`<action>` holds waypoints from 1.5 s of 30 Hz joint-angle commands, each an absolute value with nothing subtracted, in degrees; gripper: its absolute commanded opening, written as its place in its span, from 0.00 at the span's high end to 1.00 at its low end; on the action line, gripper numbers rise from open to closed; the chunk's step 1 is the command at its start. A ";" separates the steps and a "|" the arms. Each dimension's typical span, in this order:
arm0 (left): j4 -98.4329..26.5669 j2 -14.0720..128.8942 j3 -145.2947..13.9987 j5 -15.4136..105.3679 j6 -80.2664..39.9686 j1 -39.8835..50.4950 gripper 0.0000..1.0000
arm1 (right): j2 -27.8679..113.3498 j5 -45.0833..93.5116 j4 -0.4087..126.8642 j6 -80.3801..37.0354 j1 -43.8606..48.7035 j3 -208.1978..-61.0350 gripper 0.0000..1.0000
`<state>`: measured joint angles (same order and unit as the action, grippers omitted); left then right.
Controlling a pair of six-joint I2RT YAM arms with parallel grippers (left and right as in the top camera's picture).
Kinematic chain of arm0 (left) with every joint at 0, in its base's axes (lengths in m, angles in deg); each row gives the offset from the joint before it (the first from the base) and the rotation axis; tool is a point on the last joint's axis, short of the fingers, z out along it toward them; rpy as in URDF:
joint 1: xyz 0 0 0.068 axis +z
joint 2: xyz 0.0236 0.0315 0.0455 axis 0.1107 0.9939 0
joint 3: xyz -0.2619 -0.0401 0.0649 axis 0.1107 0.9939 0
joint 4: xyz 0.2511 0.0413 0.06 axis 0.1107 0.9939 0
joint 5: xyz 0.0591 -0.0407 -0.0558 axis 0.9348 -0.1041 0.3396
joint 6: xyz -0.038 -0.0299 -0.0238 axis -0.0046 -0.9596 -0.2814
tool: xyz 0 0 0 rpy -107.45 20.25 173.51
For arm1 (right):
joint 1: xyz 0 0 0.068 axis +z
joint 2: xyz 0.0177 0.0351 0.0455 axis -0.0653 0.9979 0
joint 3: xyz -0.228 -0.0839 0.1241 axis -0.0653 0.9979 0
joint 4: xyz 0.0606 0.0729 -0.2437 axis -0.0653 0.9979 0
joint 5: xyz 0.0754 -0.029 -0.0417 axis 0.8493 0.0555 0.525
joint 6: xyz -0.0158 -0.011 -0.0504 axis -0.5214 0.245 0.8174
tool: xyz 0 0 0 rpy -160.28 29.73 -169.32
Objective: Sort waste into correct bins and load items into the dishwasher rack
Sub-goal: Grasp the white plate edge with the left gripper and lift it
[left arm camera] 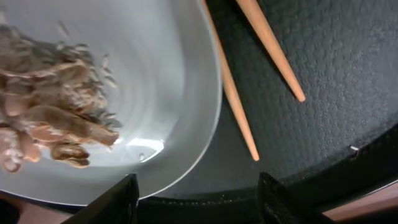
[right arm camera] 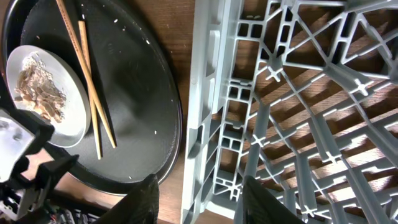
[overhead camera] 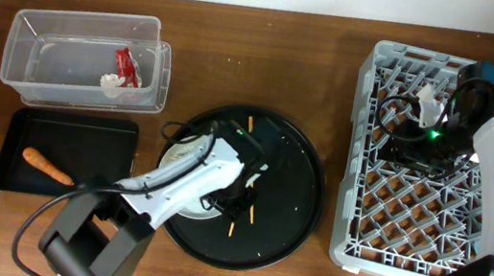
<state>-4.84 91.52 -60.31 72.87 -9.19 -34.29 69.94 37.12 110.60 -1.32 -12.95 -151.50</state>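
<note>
The left pincer (left arm camera: 199, 204) hangs low over the near rim of the pale grey-green round plate (left arm camera: 174, 68). Its two fingers are spread wide and pinch nothing. The plate sits on the big round black tray (left arm camera: 329, 99) in the middle of the table (overhead camera: 266, 73). The heap of beige crumbly food scraps (left arm camera: 50, 118) lies on the plate, on the side away from the two thin wooden chopsticks (left arm camera: 233, 93). Those rest on the round tray just beside the plate's rim; whether one touches it I cannot tell.

The step in hand looks to be taking the plate by its rim so the scraps can be tipped into the shallow black rectangular tray (overhead camera: 111, 143), where the small orange carrot (overhead camera: 47, 166) already lies. To do it well, the pincer should settle with one finger under the lip and one over it, on bare rim clear of the food. It should close firmly, since the smooth plate may slip. The plate is best carried level, kept off the chopsticks so they are not dragged along, and tilted only once it is over the shallow tray.

The crumpled red-and-white wrapper (overhead camera: 125, 65) is already in the clear rectangular plastic tub (overhead camera: 85, 17). The right pincer (right arm camera: 202, 204) is also spread and empty, above the edge of the large square grey plastic rack (right arm camera: 298, 93), well apart from the plate
</note>
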 commanded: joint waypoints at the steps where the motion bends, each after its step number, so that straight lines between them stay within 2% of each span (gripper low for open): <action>1: -5.02 94.36 -58.24 77.02 -8.47 -35.67 0.40 | 68.76 36.49 110.80 -0.71 -12.74 -152.46 0.57; 10: -18.06 95.06 -52.58 78.66 -8.49 -35.67 0.44 | 68.76 36.49 111.26 -0.71 -12.76 -152.46 0.57; 14: -23.99 95.80 -52.01 78.68 -8.47 -35.67 0.51 | 68.76 36.46 111.26 -0.69 -12.76 -152.46 0.57; 16: -24.51 95.80 -52.01 78.66 -8.47 -35.67 0.62 | 68.76 36.49 111.26 -0.71 -12.76 -152.46 0.57; 18: -24.40 95.80 -52.01 78.44 -8.47 -35.67 0.79 | 68.76 36.49 111.26 -0.69 -12.76 -152.46 0.57; 22: -23.73 95.78 -52.34 78.51 -8.47 -35.67 0.98 | 68.76 36.46 111.24 -0.69 -12.76 -152.46 0.57; 23: -21.93 95.72 -53.45 80.17 -8.47 -35.67 1.00 | 68.76 36.46 111.26 -0.69 -12.76 -152.46 0.57; 34: -6.72 94.80 -69.58 86.83 -10.43 -35.67 0.99 | 68.76 35.39 111.26 -0.71 -12.76 -152.46 0.57; 39: -3.40 89.95 -70.81 89.59 -13.10 -35.01 1.00 | 68.76 35.35 111.30 -0.71 -12.76 -152.46 0.57; 41: -1.56 86.32 -70.81 89.52 -14.32 -31.84 1.00 | 68.76 34.94 111.72 -0.71 -12.80 -152.46 0.57; 45: 1.34 81.57 -70.81 87.90 -14.24 -20.02 1.00 | 68.76 34.72 111.98 -0.71 -12.80 -152.46 0.57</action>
